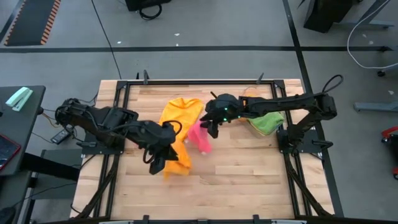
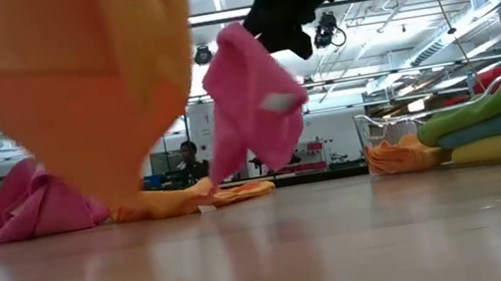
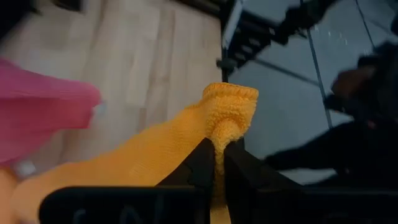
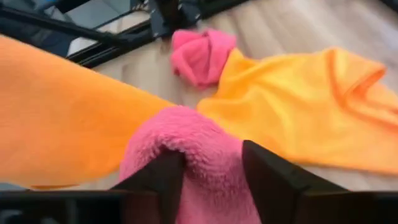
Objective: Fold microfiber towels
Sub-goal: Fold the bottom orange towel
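My left gripper [image 1: 157, 163] is shut on an orange microfiber towel [image 1: 180, 118], near the middle of the table. The towel's held end is lifted and its far part [image 2: 189, 199] hangs clear of the wood. My right gripper [image 1: 211, 129] hovers just right of it. Its fingers are parted around the top of a pink towel [image 2: 251, 110], which hangs below them in the air. A second pink towel [image 2: 25, 211] lies crumpled on the table behind the orange one. My left gripper pinches a bunched corner of the orange towel [image 3: 221, 134] between its two fingers, coming slanting down from the table's left. The cloth hangs down from the pinch, clear of the table. My right gripper has the pink towel's bunched upper end [image 4: 199, 155] between its parted fingers [image 4: 273, 180], and the cloth lies against both. It slants down from the table's right. The towel hangs below, clear of the table; whether it is still gripped I cannot tell.
A clear tray [image 2: 375, 131] at the right rear holds stacked folded towels, green [image 1: 267, 121] on top. Black frame rails border the table. Bare wood lies toward the near edge. A person shows in the room far behind the table.
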You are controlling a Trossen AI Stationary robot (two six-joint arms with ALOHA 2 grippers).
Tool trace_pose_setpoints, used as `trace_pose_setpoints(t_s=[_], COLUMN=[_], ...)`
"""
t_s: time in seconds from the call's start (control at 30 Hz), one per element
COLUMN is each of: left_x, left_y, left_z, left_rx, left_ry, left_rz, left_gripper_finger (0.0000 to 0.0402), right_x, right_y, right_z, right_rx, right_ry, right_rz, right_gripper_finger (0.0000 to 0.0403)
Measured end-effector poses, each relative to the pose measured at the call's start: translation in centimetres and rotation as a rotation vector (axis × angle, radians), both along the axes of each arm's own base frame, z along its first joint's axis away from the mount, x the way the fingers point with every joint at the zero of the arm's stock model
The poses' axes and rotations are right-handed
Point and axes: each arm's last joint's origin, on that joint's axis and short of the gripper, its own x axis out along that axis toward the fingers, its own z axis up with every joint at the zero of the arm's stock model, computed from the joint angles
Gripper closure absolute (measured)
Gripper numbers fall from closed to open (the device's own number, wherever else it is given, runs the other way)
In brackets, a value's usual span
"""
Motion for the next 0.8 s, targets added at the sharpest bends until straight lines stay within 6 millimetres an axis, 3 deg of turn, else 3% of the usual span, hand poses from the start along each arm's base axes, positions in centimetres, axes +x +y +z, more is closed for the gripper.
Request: trace_pose_setpoints(t_s=[0.17,0.37,0.47,0.8], left_x=[0.5,1.0,1.1,1.2], left_y=[0.7,0.9,0.9,1.2], left_z=[0.4,1.0,1.2,1.2], left_rx=[0.0,-0.004,0.008,0.058], left_ry=[-0.052,-0.133,-0.157,-0.173], left_rz=[0.037,0.048,0.077,0.155], left_gripper_finger=[0.0384,0.0381,0.0368,0.0391], right_x=[-1.5,-3.1,-3.2,-2.9], right_y=[0.6,0.3,0.3,5.8], right_z=[1.1,3.5,4.0,7.1], right_rx=[-0.005,-0.136,-0.094,-0.013], right_ry=[0.036,-0.03,-0.055,-0.154], right_rz=[-0.004,-0.075,-0.016,0.229], right_gripper_finger=[0.02,0.0206,0.0205,0.0203])
